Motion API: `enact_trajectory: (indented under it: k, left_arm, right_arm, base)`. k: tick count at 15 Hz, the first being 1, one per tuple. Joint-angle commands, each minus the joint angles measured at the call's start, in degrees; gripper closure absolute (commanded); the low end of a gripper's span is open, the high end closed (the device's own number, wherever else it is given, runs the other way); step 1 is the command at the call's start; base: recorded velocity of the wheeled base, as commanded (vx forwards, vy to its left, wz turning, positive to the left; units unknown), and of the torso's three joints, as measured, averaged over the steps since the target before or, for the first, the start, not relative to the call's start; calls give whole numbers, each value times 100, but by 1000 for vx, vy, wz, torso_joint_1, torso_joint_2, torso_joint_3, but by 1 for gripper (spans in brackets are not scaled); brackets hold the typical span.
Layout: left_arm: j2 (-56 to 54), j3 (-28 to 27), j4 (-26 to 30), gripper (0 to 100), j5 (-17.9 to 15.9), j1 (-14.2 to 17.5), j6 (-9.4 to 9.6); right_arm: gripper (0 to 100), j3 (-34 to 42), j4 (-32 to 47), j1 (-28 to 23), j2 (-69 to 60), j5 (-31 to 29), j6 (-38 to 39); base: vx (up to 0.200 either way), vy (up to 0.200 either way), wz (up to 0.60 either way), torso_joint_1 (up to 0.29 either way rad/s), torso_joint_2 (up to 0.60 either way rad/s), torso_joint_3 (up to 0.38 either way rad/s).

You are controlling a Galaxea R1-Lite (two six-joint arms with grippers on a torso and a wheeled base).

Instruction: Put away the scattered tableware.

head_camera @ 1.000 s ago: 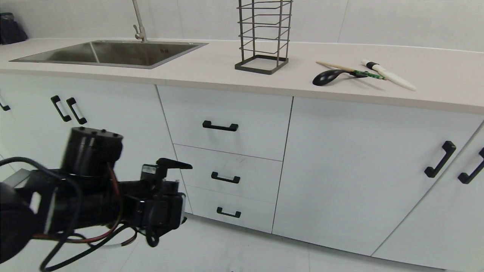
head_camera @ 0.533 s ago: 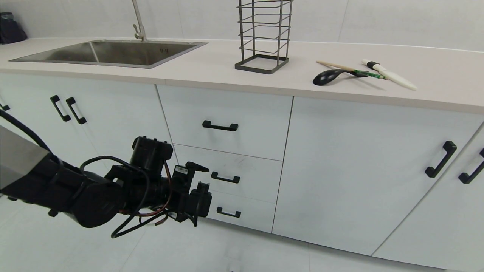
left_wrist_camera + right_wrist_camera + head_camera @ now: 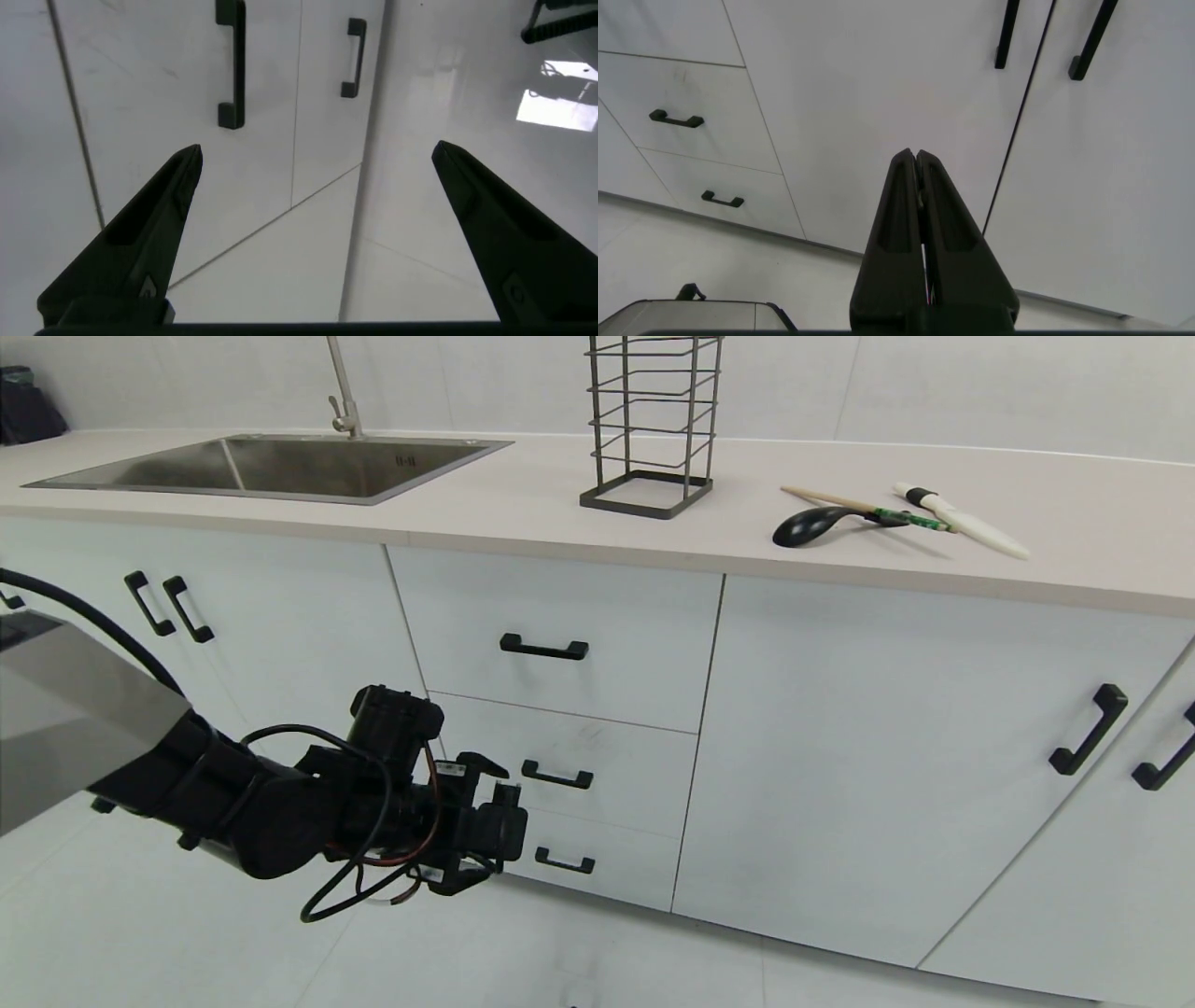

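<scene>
Spoon (image 3: 810, 525), wooden stick (image 3: 864, 507), white knife (image 3: 962, 521) lie on counter (image 3: 523, 513), high above left gripper (image 3: 502, 798), off to its right. Left gripper spread wide, near middle drawer handle (image 3: 556, 775). Probably best: center handle between fingers, pinch, pull straight. Right gripper (image 3: 920, 163) pinched together, empty.

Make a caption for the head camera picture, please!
Open left gripper low beside the drawers; black spoon lies on the countertop.

A kitchen: steel sink (image 3: 271, 467); counter (image 3: 523, 509); white drawers (image 3: 560, 709).
</scene>
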Motion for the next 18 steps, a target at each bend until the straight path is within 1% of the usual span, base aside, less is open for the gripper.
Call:
enact_trajectory:
  k: [1,3,6,8,11,14,16,18]
  left_arm:
    - [224,-253,29,0,-16,8,-13]
    - [541,-543,3,0,-25,-1,-40]
    - [743,-684,-6,0,19,-27,-40]
    - [892,-842,-15,0,19,17,-40]
    - [1226,-1167,-6,0,28,-53,-40]
    - [1534,-1422,-15,0,28,-53,-93]
    - [1683,-1677,-147,0,28,-53,-93]
    - [1850,-1756,-270,0,28,-45,-110]
  right_arm:
    - [100,1,-1,-2,5,8,0]
    - [100,1,-1,-2,5,-1,0]
    - [100,1,-1,-2,5,-1,0]
    - [100,1,-1,-2,5,-1,0]
    - [100,1,-1,-2,5,8,0]
    - [100,1,-1,-2,5,8,0]
    - [100,1,-1,-2,5,-1,0]
    - [100,1,-1,-2,5,-1,0]
  base:
    - [0,0,0,0,0,0]
    - [0,0,0,0,0,0]
    - [0,0,0,0,0,0]
    - [0,0,0,0,0,0]
    - [0,0,0,0,0,0]
    - [0,0,0,0,0,0]
    - [0,0,0,0,0,0]
    - [0,0,0,0,0,0]
